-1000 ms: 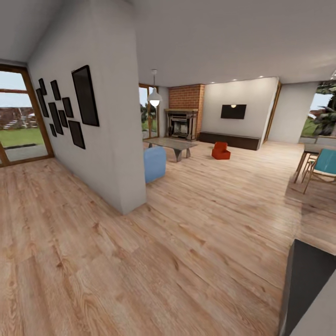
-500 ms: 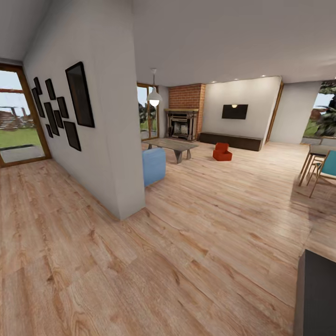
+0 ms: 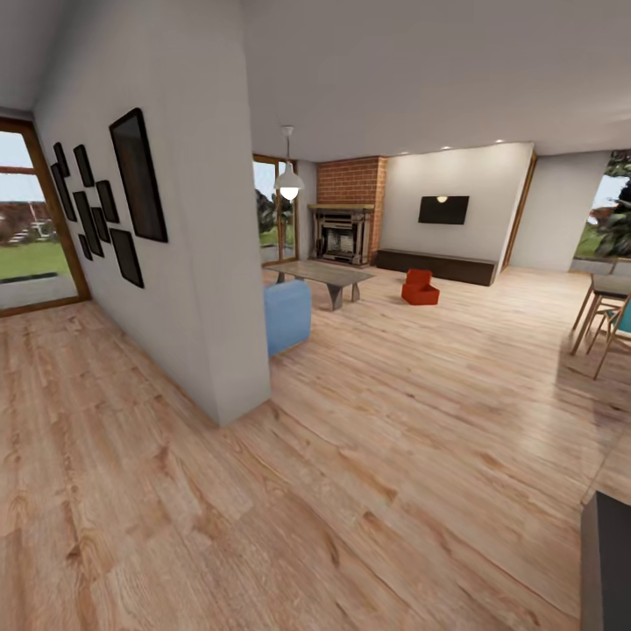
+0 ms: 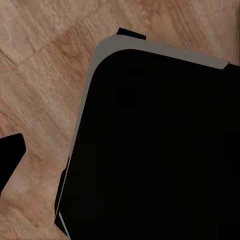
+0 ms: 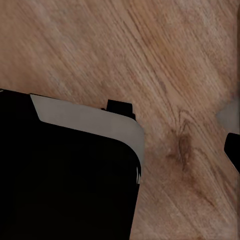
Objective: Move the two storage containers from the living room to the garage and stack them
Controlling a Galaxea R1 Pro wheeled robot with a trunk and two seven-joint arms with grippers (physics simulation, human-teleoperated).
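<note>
Living room (image 3: 456,289) holds two storage containers (image 3: 420,287); fingers' state cannot be told.

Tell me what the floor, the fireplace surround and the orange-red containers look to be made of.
Floor: light wood planks, grain and knots visible. Fireplace: red brick, faint mortar lines. Storage containers: smooth, uniform orange-red, probably plastic; too distant to be sure.

Bright even daylight, soft shadows, wide-angle edge stretching

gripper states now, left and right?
Left gripper: cannot be told; the left wrist view shows no fingers.
Right gripper: cannot be told, same reason.
</note>
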